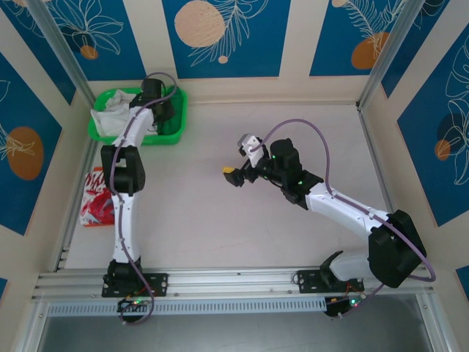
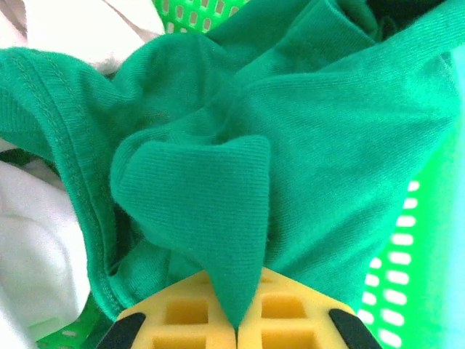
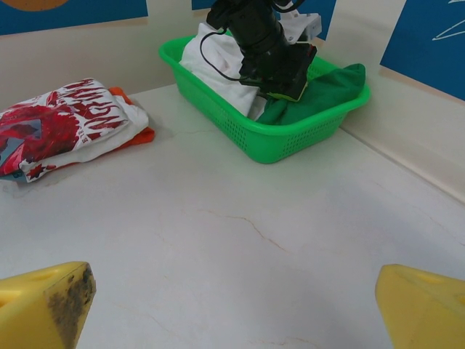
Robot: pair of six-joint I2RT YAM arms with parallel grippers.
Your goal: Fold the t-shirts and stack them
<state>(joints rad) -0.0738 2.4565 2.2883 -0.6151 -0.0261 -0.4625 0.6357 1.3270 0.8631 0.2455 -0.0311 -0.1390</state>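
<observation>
The left gripper (image 2: 236,329) pinches a fold of the green t-shirt (image 2: 312,145) inside the basket (image 3: 290,139) — the right gripper (image 3: 232,302) hangs wide open over the table (image 3: 218,218). The red t-shirt (image 3: 65,123) lies folded near the basket.

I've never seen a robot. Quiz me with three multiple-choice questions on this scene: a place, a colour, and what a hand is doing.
1. Where is the folded red cloth t-shirt with dark red lettering? A) hanging on the wall B) on the table, outside the green plastic basket C) draped over an arm
2. What colour does the left hand pinch? A) white B) bright green C) orange
3. How is the right hand? A) open, empty B) shut on a shirt C) shut, empty
Answers: B, it lies on the table apart from the basket; B, the bright green cloth t-shirt is caught between its yellow fingers; A, its fingers stand wide apart over the table.
</observation>
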